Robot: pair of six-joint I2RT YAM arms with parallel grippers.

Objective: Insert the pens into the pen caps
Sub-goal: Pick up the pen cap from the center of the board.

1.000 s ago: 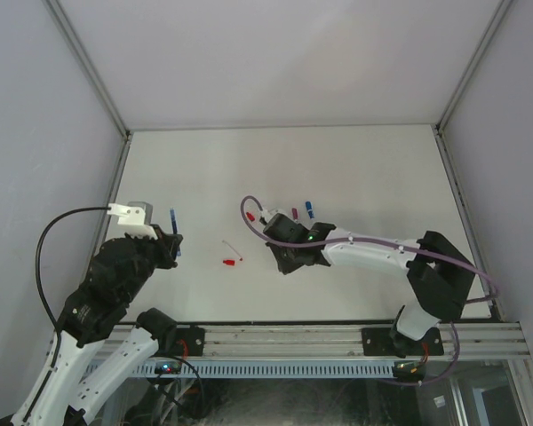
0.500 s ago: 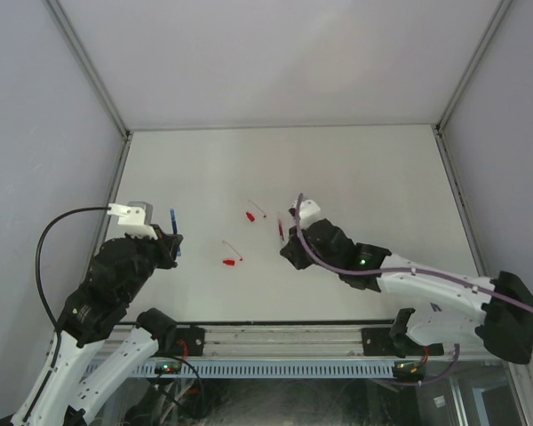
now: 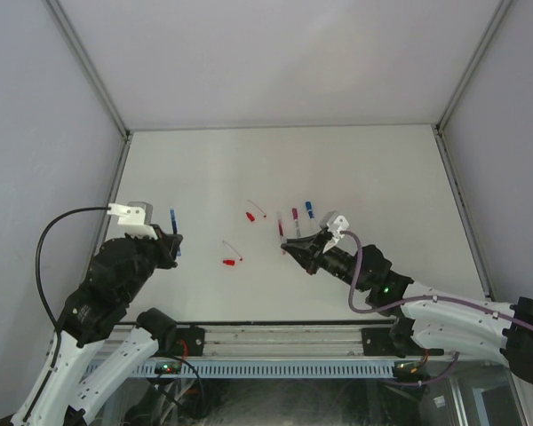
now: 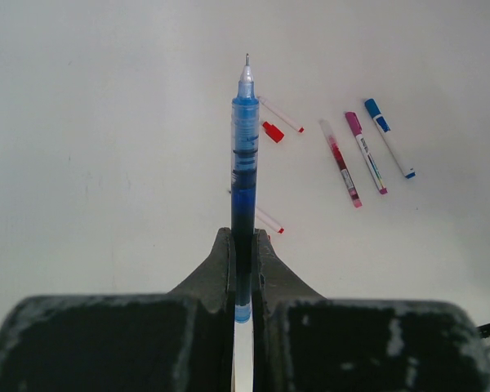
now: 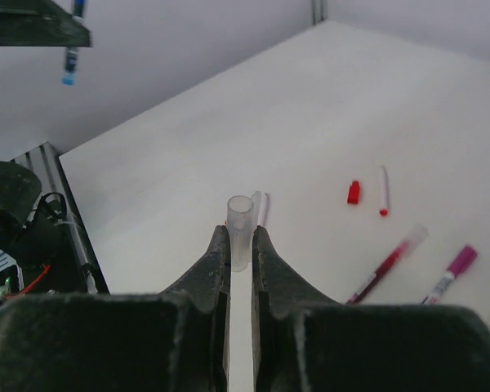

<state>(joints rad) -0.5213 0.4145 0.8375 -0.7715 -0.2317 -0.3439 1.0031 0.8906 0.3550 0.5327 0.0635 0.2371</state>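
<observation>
As seen from above, the left end effector (image 3: pixel 174 243) was clamped on a blue pen (image 3: pixel 173 220) at the left side of the tabletop (image 3: pixel 382 169), while the right end effector (image 3: pixel 290 246) sat well apart near the middle, just beside three loose pens (image 3: pixel 295 216) lying on the surface. From the left wrist, the blue pen stood straight out of the shut jaws, bare nib forward, gripped near its tail. From the right wrist, the jaws were pinched on a clear cap (image 5: pixel 239 219), its open mouth pointing outward. To mate them well, I judged, the arms should first bring nib and mouth onto one line, then close the gap slowly; both grips looked narrow, so a sideways push might twist pen or cap.
</observation>
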